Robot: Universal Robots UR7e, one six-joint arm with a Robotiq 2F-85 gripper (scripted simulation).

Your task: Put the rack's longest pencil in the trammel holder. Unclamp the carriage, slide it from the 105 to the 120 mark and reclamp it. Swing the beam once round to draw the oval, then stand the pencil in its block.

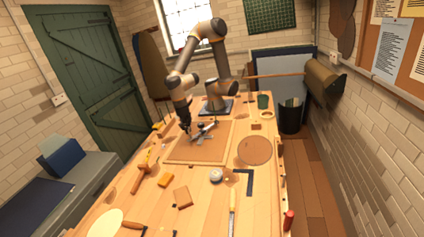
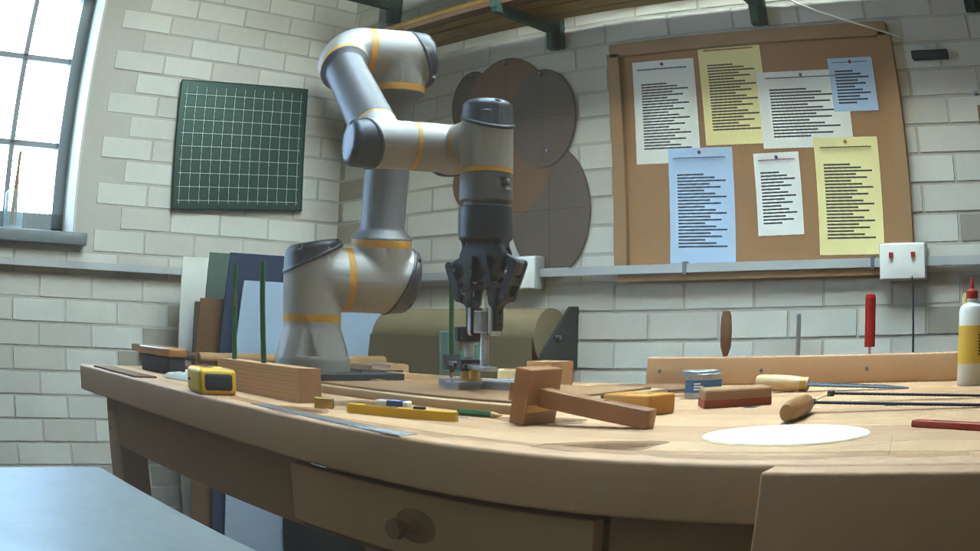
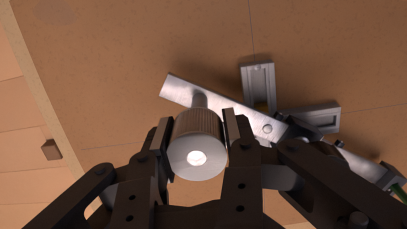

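Observation:
The green pencil (image 1: 215, 116) stands upright in the holder at the far end of the steel trammel beam (image 1: 202, 130). The beam lies across a cross-shaped slotted base (image 3: 287, 105) on the brown drawing board (image 1: 202, 143). A knurled metal knob (image 3: 196, 142) rises from the beam's near end. My gripper (image 3: 196, 128) points straight down over it, and its two finger pads clamp the knob's ribbed sides. In the wrist camera the pencil's green tip (image 3: 400, 192) shows at the beam's other end. Two more green pencils (image 2: 248, 312) stand in the wooden rack (image 2: 267, 377) beside the arm's base.
The drawing board's raised pale rim (image 3: 37, 85) runs left of my gripper, with a small wooden block (image 3: 51, 149) beyond it. A mallet (image 2: 576, 401), a tape measure (image 2: 211, 378) and a yellow knife (image 2: 401, 410) lie on the bench in front of the board.

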